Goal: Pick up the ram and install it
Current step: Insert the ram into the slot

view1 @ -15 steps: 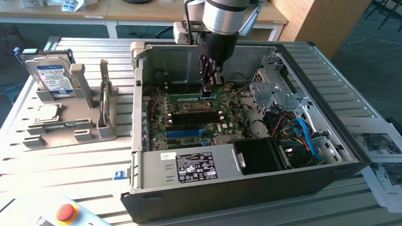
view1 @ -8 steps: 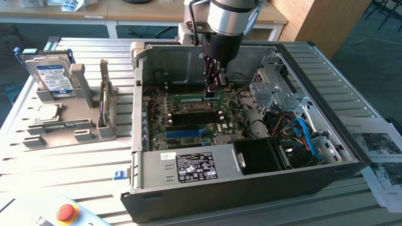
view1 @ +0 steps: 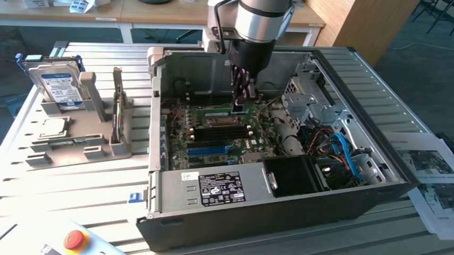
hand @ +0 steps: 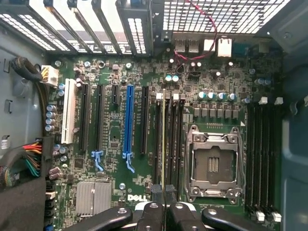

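Slatted metal counter (view1: 85, 186) carries everything. Open black computer case (view1: 284, 218) lies on its side on it, and the claw is down inside. The silver and black arm (view1: 259, 21) comes in from above the case and drops straight to the claw. Green motherboard (hand: 110, 62) spreads flat below the claw. Power supply (view1: 212, 188) with a label sits inside the case, well off from the claw at the near wall. Grey holder tray (view1: 71, 154) is outside the case, well apart from the claw toward the exterior view's left. Blue-labelled hard drive (view1: 60, 87) stands upright in that tray. Square silver processor chip (view1: 53, 127) lies flat in the tray, also far from the claw. Empty processor socket (hand: 211, 163) with metal frame is just beside the claw, one bank of slots away. Long blue card slot (hand: 128, 120) is near the claw on the other side. Claw (hand: 163, 191) is closed, fingers pinching the ram (hand: 163, 134) by its flat faces. The ram stands on edge directly under the claw, lined up with the black memory slots next to the socket. In the exterior view it shows as a green strip (view1: 216, 112) at the claw (view1: 240, 107) tips, held up above the board. It's not yet seated in the slot.
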You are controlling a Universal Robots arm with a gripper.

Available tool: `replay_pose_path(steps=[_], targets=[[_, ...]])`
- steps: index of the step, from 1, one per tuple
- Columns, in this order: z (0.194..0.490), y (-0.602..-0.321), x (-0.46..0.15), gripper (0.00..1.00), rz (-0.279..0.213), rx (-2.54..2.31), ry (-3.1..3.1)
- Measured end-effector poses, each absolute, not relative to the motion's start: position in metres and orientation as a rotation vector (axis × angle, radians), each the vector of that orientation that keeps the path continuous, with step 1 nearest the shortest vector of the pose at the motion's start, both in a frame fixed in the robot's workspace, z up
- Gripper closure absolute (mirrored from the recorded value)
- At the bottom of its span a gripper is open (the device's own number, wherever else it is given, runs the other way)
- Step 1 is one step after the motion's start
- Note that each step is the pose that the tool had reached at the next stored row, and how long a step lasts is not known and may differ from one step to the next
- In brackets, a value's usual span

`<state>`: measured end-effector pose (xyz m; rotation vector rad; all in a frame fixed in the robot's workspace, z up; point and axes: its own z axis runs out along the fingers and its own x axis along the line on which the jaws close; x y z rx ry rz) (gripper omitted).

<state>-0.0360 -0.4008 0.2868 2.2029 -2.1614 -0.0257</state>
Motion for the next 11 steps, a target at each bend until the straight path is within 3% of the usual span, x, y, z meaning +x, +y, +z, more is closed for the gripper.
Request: replay_pose_path(steps=[11], targets=[[0.267,-0.403,-0.036,0.88,-0.025,2.203,-2.162]])
